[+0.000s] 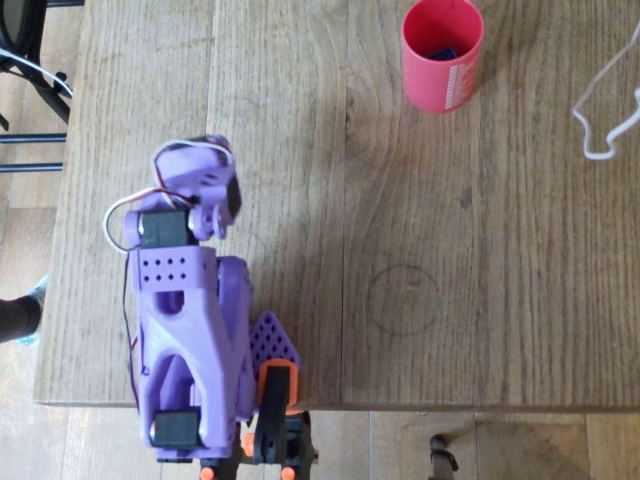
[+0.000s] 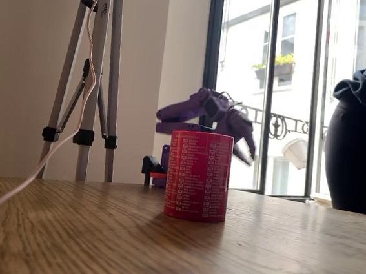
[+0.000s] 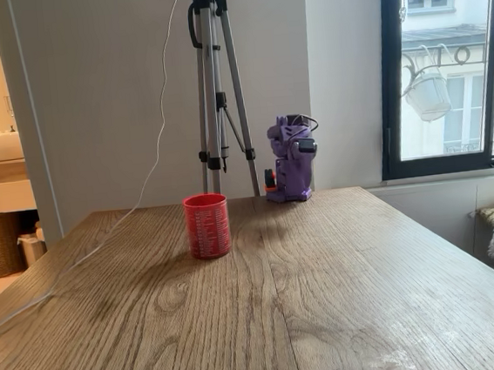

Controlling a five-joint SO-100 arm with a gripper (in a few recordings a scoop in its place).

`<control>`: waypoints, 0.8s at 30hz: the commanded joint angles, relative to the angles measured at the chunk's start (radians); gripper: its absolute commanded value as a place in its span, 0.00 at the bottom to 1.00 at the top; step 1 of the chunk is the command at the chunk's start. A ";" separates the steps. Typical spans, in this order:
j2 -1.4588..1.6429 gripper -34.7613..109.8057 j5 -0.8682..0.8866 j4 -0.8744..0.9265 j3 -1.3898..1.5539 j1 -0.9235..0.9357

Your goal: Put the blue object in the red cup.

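The wooden bench carries everything here, its grain running away from the arm's edge in the overhead view. The purple arm is the biggest thing on it, clamped at the bench's bottom edge in that view, towards the left corner, and reaching out over the bench; in a fixed view it sits hunched at the far edge. A tripod stands behind the far edge with a white cable trailing onto the bench near the top right corner of the overhead view. The red cup stands upright close to the top edge in the overhead view, right of the middle and well apart from the arm; both fixed views show it alone on bare wood. Inside it, against the dark bottom, a small patch of blue shows: the blue object appears to lie already in the cup. The jaws are tucked under the wrist and too blurred to read, so I cannot tell whether they are apart or together; nothing blue shows at them. By my reading the placing is done and the step in hand is the retreat to rest. To do that well, the arm should fold down slowly and squarely over its base, keep the wrist clear of its own looping wire, and stay far from the cup so the cup is not knocked.
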 commanded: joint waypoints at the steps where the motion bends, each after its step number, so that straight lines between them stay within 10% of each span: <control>1: 0.124 0.24 0.023 0.114 0.046 0.094; 24: 0.126 0.25 0.158 0.106 0.103 0.158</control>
